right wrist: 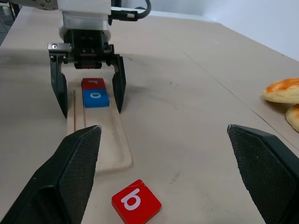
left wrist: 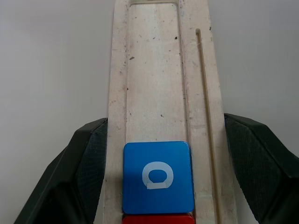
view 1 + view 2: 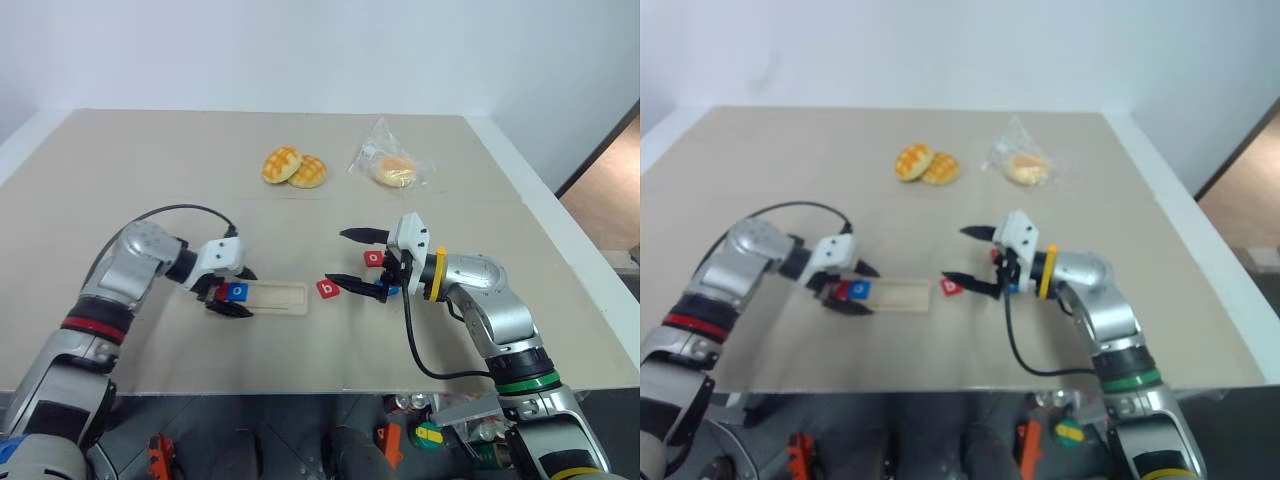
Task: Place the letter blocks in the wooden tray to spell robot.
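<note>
Now, left gripper (image 1: 88, 109): closed on the tray, one black finger against each long side, near the tray's left end; it points down and toward the robot's right.
Right gripper (image 3: 352, 260): fingers spread wide, holding nothing; it points level toward the robot's left, just right of the b tile.
Tray (image 3: 282, 299): lies flat on the table in front of the robot, long axis running left to right, between the two grippers; most of its groove is bare.
r tile (image 1: 93, 83): red, in the groove at the tray's left end, between the left fingers.
o tile (image 1: 95, 98): blue, in the groove, touching the r tile on its right side; in the left wrist view its letter shows clearly.
b tile (image 1: 136, 202): red, flat on the table just past the tray's right end, apart from it, in front of the open right fingers.
Red tile (image 3: 373, 258): on the table beneath the right gripper, between its fingers as seen from the head; its letter looks like an o; whether a finger touches it I cannot tell.
Blue tile (image 3: 393, 290): partly hidden behind the right gripper's lower finger, letter not readable.
Buns (image 3: 295, 167): two, side by side, near the table's far edge.
Bagged bun (image 3: 392, 170): in clear wrap, to the right of the two buns.
Table (image 3: 150, 170): pale beige top.
</note>
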### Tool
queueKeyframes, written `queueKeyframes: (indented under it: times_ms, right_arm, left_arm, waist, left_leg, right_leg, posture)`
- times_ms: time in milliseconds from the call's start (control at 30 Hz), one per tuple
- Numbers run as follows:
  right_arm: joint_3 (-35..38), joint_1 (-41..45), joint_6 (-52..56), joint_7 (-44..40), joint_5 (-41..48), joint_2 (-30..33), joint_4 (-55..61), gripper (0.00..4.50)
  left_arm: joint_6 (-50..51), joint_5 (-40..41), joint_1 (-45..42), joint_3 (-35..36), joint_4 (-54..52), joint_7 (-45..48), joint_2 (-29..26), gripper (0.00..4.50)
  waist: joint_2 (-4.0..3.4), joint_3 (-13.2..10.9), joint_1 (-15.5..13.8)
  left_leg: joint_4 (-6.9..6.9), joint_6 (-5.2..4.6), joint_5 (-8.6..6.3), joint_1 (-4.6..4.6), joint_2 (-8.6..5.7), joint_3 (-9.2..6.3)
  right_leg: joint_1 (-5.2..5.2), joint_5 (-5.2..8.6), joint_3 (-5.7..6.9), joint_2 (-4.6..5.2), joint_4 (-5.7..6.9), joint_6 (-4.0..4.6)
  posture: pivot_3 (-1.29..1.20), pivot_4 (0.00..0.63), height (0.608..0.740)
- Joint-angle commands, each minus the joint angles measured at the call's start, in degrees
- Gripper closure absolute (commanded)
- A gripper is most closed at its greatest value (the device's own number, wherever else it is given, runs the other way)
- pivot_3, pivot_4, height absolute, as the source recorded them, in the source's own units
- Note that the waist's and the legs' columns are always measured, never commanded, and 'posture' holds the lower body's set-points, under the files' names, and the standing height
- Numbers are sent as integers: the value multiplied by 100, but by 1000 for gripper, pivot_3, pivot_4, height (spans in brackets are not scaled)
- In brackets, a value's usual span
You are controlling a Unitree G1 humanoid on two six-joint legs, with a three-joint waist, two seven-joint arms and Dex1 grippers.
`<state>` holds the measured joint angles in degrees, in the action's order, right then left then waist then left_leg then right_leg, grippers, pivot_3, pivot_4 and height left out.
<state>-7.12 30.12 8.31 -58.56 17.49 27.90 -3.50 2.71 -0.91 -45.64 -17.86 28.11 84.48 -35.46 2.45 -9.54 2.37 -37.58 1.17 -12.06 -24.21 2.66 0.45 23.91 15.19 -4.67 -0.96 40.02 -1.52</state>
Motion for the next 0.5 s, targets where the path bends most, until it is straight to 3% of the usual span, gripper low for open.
queueKeyframes:
  times_ms: [33, 500]
  right_arm:
    - [137, 115, -117, 13, 10, 19, 84, 0]
    - [175, 74, -163, 44, -40, 22, 28, 0]
  left_arm:
    - [136, -183, -260, -133, 92, -238, 246, 1304]
    - [-60, -560, -1079, -339, 1000, -644, 978, 1304]
  waist:
    - [0, 0, 6]
    - [-2, -1, 16]
  left_leg:
    - [0, 0, 0, 0, -1, 1]
    - [0, 0, 1, 0, -4, -10]
  right_leg:
    - [-1, 5, -2, 1, 0, -9]
    - [-3, 7, 4, 0, 0, -13]
  posture:
    - [0, 150, 740]
    - [0, 150, 740]
